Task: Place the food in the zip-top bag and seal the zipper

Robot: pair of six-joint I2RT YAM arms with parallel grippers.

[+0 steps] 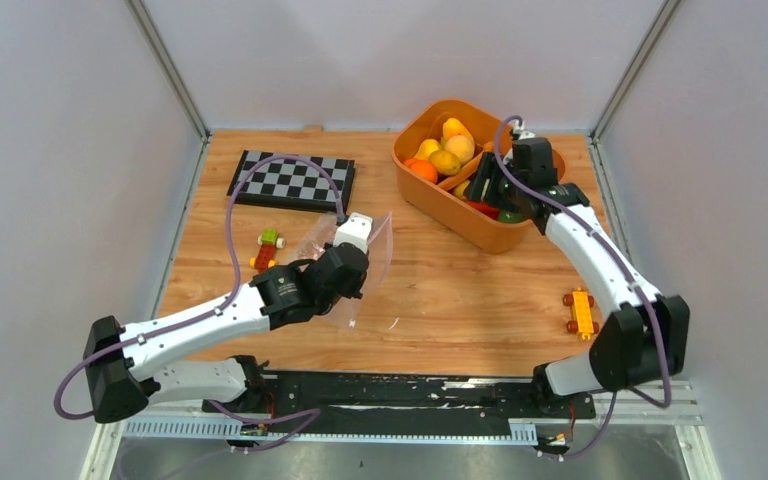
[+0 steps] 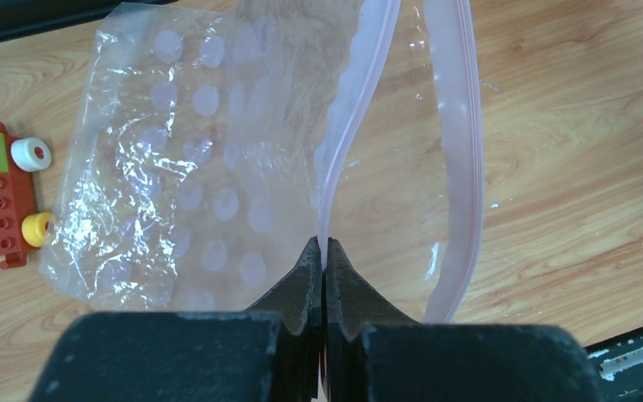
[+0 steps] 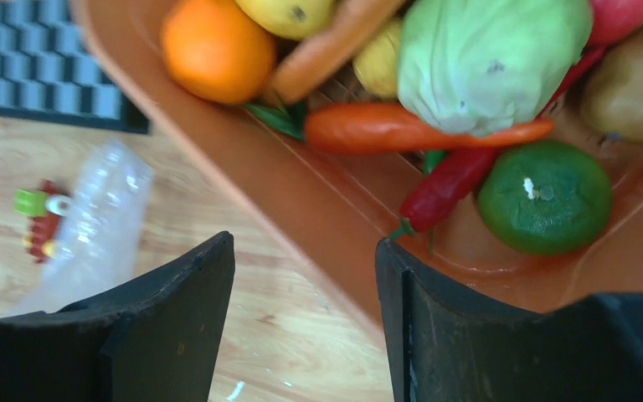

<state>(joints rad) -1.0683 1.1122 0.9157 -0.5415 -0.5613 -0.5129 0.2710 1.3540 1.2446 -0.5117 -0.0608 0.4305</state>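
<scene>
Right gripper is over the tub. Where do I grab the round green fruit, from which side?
Probably across its middle, coming straight down from above. The green fruit is round and lies low in the orange tub, so its wall blocks a sideways approach. The red chili lies close on one side; turn the open right gripper so its fingers miss it.

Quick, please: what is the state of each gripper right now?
Left gripper: closed, fingers pinching the bag at its mouth edge.
Right gripper: open, holding nothing, over the tub edge.
</scene>
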